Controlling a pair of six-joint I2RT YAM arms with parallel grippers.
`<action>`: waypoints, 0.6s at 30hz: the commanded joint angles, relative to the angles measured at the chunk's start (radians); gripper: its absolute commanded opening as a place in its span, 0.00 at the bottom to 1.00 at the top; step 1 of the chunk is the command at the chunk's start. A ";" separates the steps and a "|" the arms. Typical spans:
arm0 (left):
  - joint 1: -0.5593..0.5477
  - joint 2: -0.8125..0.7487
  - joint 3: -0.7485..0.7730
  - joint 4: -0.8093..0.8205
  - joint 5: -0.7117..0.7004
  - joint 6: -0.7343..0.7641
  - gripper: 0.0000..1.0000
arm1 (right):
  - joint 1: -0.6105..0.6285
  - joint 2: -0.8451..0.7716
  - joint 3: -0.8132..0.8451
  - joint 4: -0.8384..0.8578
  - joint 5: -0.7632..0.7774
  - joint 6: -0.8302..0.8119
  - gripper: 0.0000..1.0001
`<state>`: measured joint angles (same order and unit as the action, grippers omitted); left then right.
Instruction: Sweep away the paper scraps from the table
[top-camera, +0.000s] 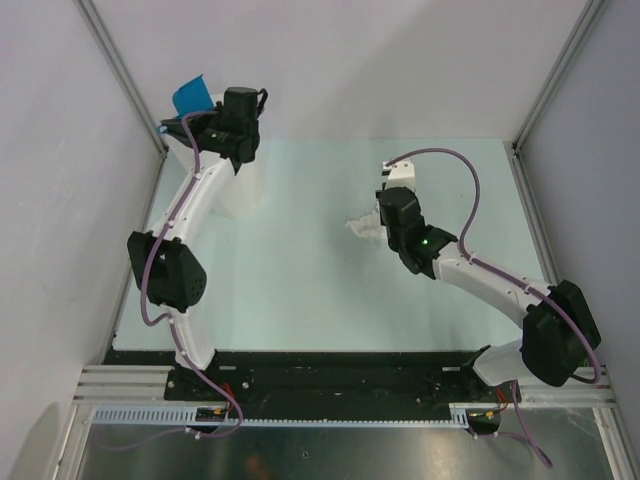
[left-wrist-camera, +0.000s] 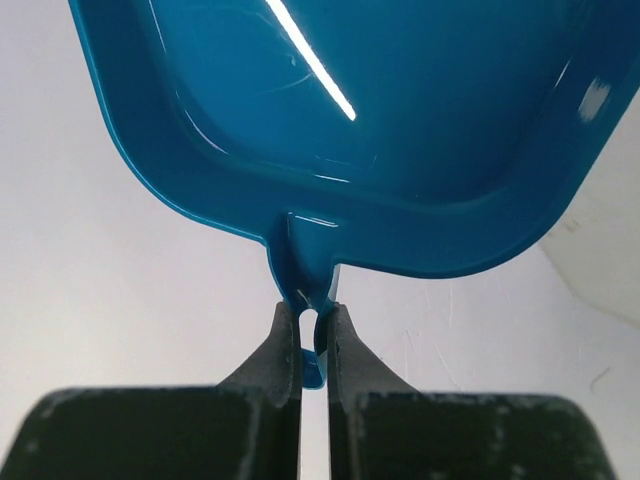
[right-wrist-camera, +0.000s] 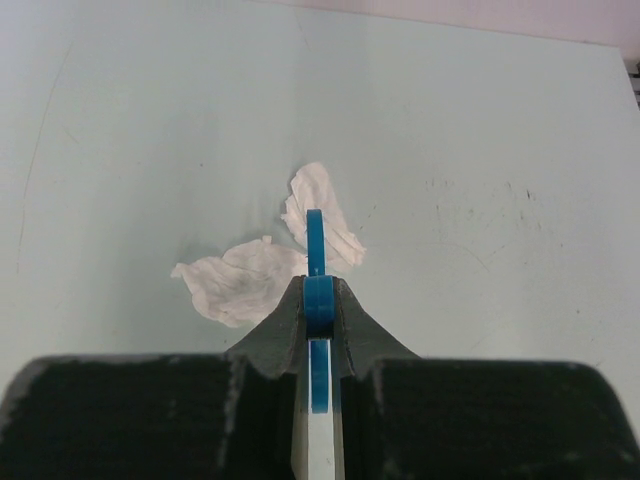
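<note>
Sweeping looked unfinished: paper scraps lay on the table beside the right gripper, clamped on a blue handle, while the left gripper pinched the dustpan at ten o'clock.

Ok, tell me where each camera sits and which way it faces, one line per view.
Top: above and behind the bases, looking down on the table; left arm and right arm show.
Left wrist: on the left arm, looking along its fingers at the dustpan they clamp.
Right wrist: on the right arm, looking down past its fingers and gripped blue tool at the scraps.
Shared: top and right wrist, the scraps.
</note>
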<state>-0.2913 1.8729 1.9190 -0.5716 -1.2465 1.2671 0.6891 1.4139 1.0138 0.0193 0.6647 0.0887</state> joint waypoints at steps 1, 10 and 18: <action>0.004 -0.066 0.058 0.082 -0.005 0.043 0.00 | -0.010 -0.038 0.000 0.048 0.000 -0.043 0.00; 0.003 -0.259 0.008 0.099 0.238 -0.080 0.00 | -0.002 0.138 -0.003 0.129 -0.255 -0.435 0.00; -0.008 -0.487 -0.246 0.096 0.427 -0.278 0.00 | 0.107 0.293 -0.003 0.110 -0.375 -0.518 0.00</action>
<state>-0.2913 1.4696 1.7741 -0.4953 -0.9318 1.1099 0.7452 1.7161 1.0126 0.1436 0.3771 -0.3901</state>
